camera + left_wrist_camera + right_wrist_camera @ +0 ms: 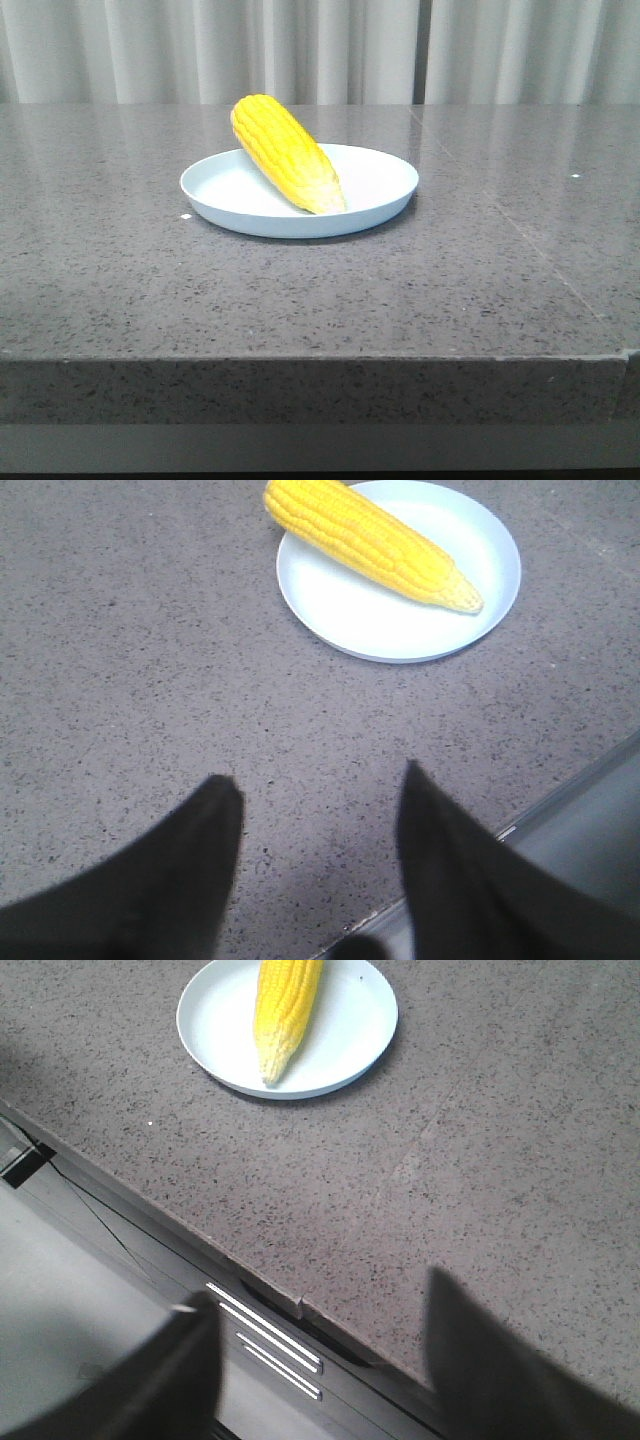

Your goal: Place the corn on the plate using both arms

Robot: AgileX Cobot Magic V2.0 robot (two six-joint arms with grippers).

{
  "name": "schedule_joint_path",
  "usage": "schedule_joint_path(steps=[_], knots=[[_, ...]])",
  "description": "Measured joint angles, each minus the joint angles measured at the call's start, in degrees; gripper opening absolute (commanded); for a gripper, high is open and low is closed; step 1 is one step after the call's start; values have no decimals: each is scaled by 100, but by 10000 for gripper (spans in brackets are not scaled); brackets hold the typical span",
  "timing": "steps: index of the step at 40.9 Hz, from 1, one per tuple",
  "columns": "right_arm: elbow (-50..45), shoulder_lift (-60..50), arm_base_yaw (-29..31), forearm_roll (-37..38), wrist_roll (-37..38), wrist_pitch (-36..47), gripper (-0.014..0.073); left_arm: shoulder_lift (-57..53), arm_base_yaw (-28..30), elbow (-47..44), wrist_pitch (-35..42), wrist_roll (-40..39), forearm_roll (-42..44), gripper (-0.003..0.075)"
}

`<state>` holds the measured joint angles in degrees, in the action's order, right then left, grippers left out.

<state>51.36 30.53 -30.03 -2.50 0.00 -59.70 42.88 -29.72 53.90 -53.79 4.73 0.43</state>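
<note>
The yellow corn (pixel 283 150) lies on the pale blue-white plate (pixel 380 185) in the middle of the table, thick end over the plate's far-left rim, pale tip toward the front. Neither arm shows in the front view. In the left wrist view the corn (pixel 365 540) and plate (pixel 400 630) lie well beyond my left gripper (pixel 320 780), which is open and empty above the table's front edge. In the right wrist view the corn (pixel 283 1010) and plate (pixel 345 1045) are far from my right gripper (pixel 320 1300), open and empty over the table's front edge.
The grey speckled stone table (pixel 320 290) has a seam running from the back middle to the right front (pixel 540 260). A pale curtain (pixel 320 50) hangs behind. Below the table's front edge is a grey cabinet front with metal strips (pixel 270 1345).
</note>
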Motion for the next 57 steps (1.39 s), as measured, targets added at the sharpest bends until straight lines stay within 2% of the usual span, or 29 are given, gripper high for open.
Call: schedule_joint_path(steps=[1,4,5,35,41,46,57], knots=[[0,0,0,0,0,0,120,0,0,0,0,0,14,105],[0,0,0,0,0,0,-18,0,0,0,0,0,25,-10],[0,0,0,0,0,0,-66,0,0,0,0,0,27,-18],[0,0,0,14,0,0,-67,0,0,0,0,0,48,-20],[0,0,0,14,0,0,-67,-97,326,-94,113,0,146,-20],[0,0,0,14,0,0,-67,-552,868,-662,836,0,199,-20],[0,0,0,14,31,0,-67,-2492,1953,-3298,3266,0,199,-20]])
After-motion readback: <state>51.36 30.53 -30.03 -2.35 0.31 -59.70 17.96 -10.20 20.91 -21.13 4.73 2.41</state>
